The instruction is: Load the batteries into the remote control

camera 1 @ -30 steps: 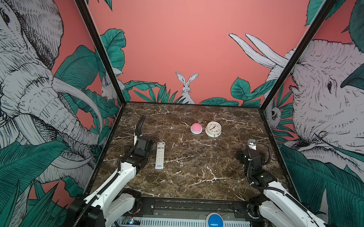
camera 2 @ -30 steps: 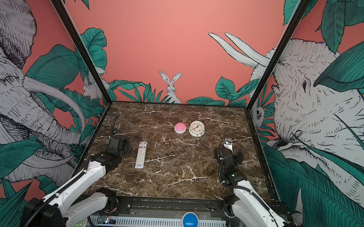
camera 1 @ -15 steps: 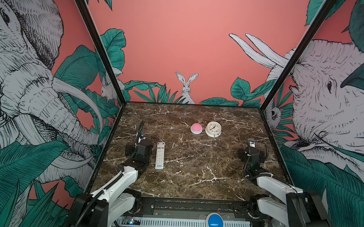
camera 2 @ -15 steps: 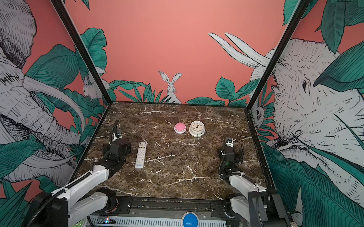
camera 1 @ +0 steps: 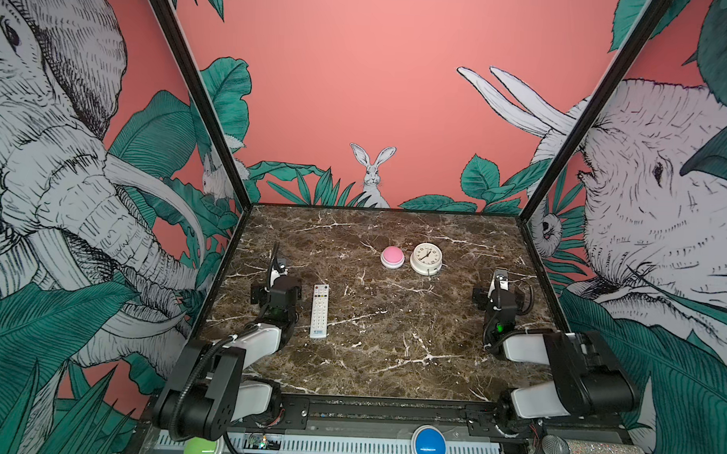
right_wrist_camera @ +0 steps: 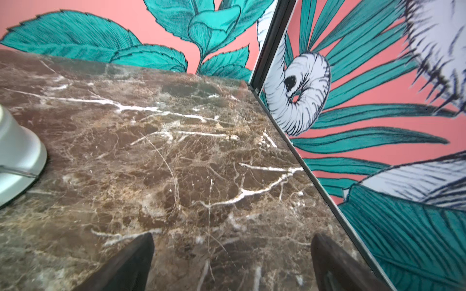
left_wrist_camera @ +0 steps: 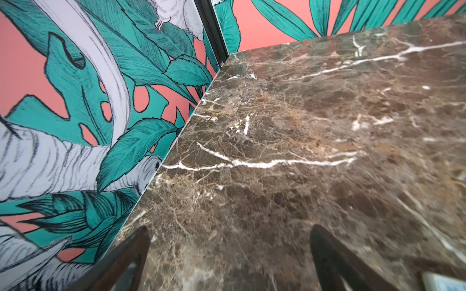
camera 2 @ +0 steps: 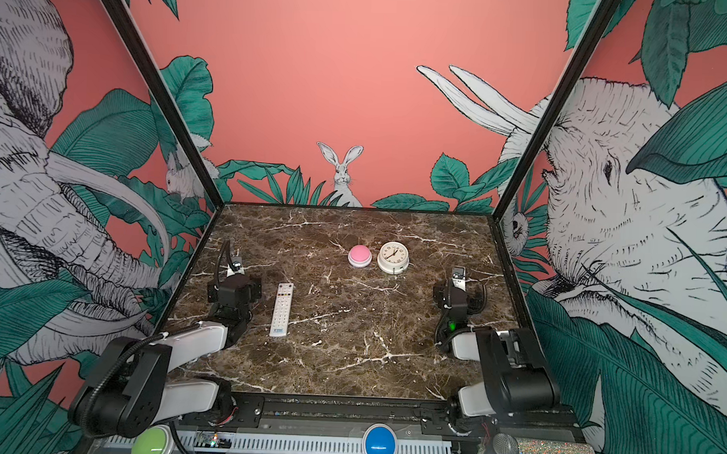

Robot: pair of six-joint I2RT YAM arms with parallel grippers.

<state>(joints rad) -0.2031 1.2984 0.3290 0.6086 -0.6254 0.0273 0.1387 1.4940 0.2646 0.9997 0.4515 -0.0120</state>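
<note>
1. My left gripper (left_wrist_camera: pixel 228 254) hangs low over the marble tabletop (camera 1: pixel 390 353), just left of the remote control. Its jaws are spread wide with only bare stone between them. I read this as a ready pose, near enough to reach the remote without crowding it.
2. The remote control (camera 1: pixel 319 311) lies flat on the marble, lengthwise away from me, close beside my left wrist. It is slim and white and lies face up, with rows of small buttons, red ones at the far end and a blue logo at the near end. The back is therefore against the table, so I judge it needs turning over before anything can be loaded.
3. I find the batteries in no view. I cannot tell whether they sit inside the remote or off camera.
4. The pink dome button (camera 1: pixel 392 256) stands beyond the remote and to its right. The round white clock (camera 1: pixel 426 258) is just beside the button, further right. Both are well apart from the remote, which leaves open marble to work on.
5. My right gripper (right_wrist_camera: pixel 233 241) hangs low over the marble, well to the right of the remote. Its jaws are also wide apart and empty.
</note>
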